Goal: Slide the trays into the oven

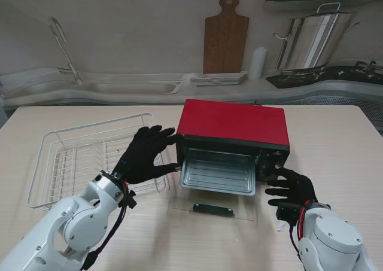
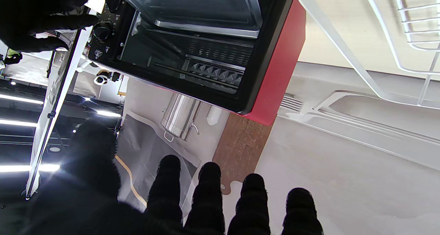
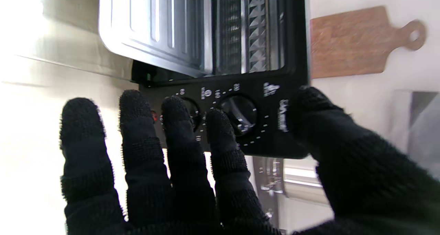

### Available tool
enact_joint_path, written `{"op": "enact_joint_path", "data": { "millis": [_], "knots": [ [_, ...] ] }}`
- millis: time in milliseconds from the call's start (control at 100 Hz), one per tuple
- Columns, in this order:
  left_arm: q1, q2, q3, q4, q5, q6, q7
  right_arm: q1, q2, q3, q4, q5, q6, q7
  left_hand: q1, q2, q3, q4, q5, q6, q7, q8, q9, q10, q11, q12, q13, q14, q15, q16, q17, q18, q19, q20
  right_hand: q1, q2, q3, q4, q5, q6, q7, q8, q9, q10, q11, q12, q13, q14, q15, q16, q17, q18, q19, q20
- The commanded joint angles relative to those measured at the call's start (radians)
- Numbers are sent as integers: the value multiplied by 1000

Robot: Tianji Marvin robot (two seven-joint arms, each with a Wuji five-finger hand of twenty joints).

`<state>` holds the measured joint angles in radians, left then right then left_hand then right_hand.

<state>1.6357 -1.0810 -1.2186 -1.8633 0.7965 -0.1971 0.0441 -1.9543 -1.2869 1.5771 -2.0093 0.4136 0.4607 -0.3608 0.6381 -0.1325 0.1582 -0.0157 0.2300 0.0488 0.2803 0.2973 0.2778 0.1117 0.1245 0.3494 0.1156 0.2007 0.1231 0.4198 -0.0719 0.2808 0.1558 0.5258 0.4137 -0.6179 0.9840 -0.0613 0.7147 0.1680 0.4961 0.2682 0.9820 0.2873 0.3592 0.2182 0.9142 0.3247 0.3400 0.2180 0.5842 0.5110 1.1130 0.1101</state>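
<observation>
Left hand [image 1: 145, 156] spread wide, black-gloved, fingers apart, holding nothing, fingertips touching the left front edge of the oven. Right hand [image 1: 289, 186] likewise spread and holding nothing, fingers [image 3: 220, 138] near the control panel on the oven's right front; contact with the dials not clear.

Desk [image 1: 335, 139] pale wood, carrying everything. Toaster oven [image 1: 234, 122] red on top, black in front, standing at mid desk, cavity open toward the near side. Glass door [image 1: 212, 210] folded down flat on the desk, dark handle at its near edge. Wire dish rack [image 1: 72, 163] white, on the desk just left of the oven, partly hidden behind the left hand. Baking tray [image 1: 218, 174] silver, ribbed, sitting in the oven mouth, near edge sticking well out of the opening; how deep inside, cannot tell. Two black dials [image 3: 240, 113] on the panel, right of the cavity.

Far counter: steel stockpot [image 1: 311, 40] at right, wooden cutting board [image 1: 225, 37] leaning upright behind the oven, sink with faucet [image 1: 63, 49] at left.
</observation>
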Motion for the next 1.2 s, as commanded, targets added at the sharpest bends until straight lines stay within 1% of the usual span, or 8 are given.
{"op": "enact_joint_path", "data": {
  "millis": [0,70,180,530,660,990,1110,1190],
  "knots": [
    [6,-7,1,-6,-5,0,-15,-24,6,-6,-34,-12,-17,32,-9,29,3,15,-15,1,5,10,-31,-21,6,-3,-27,-34,-20,-10,-21,-24,-51,-12,8,-5,52,2,10,-56,26,38,-100,-45,184,91,-59,-32,90,51,-64,-17,82,104],
    [5,-7,2,-6,-8,-1,-14,-39,15,-12,-51,-59,-47,49,-9,31,3,15,-17,2,4,10,-32,-20,5,-3,-29,-33,-21,-11,-21,-23,-50,-11,17,-4,91,7,0,-73,39,67,-161,-63,282,124,-113,-47,169,93,-115,-45,119,195],
    [4,-7,4,-5,-12,1,-17,-62,31,-23,-74,-131,-92,85,-9,30,2,15,-18,2,3,10,-33,-17,4,-4,-29,-34,-21,-11,-21,-21,-49,-10,23,-22,148,12,-20,-87,47,86,-210,-80,282,121,-180,-65,182,105,-169,-92,122,242],
    [2,-6,7,-7,-15,-3,-24,-111,90,-103,-116,-370,-219,224,-9,33,-3,16,-19,-1,-4,5,-29,-9,-12,-19,-30,-34,-30,-22,-22,-21,-49,-8,27,0,153,24,-84,-77,-18,18,-298,-107,134,64,-283,-148,-22,16,-280,-203,-16,216],
    [4,-6,7,-9,-11,-5,-21,-115,107,-150,-113,-448,-256,255,-8,34,-4,17,-18,-1,-4,5,-28,-8,-12,-21,-29,-35,-30,-24,-22,-21,-49,-8,23,5,158,29,-91,-85,-11,14,-302,-117,134,65,-287,-160,-34,11,-293,-213,-29,211],
    [20,-6,2,-20,-3,-2,-15,-100,135,-257,-88,-573,-298,306,-6,33,-6,18,-16,0,-3,4,-26,-9,-12,-22,-29,-36,-29,-25,-22,-21,-49,-7,9,9,161,32,-96,-86,11,10,-301,-121,146,72,-289,-171,-27,15,-308,-221,-32,211],
    [24,-6,0,-23,-2,-2,-14,-76,144,-302,-53,-683,-313,304,-6,33,-6,18,-16,0,-3,4,-27,-9,-12,-22,-29,-35,-28,-26,-22,-21,-49,-7,-13,24,156,35,-97,-94,16,8,-297,-131,149,72,-285,-185,-26,16,-302,-229,-30,211],
    [26,-7,-1,-24,-3,-2,-13,-62,149,-326,-34,-716,-319,305,-6,32,-6,18,-15,1,-3,5,-25,-5,-11,-21,-30,-35,-29,-26,-22,-20,-49,-7,-17,25,158,38,-98,-95,22,9,-296,-134,147,72,-289,-198,-35,12,-307,-241,-38,208]
  ]
}}
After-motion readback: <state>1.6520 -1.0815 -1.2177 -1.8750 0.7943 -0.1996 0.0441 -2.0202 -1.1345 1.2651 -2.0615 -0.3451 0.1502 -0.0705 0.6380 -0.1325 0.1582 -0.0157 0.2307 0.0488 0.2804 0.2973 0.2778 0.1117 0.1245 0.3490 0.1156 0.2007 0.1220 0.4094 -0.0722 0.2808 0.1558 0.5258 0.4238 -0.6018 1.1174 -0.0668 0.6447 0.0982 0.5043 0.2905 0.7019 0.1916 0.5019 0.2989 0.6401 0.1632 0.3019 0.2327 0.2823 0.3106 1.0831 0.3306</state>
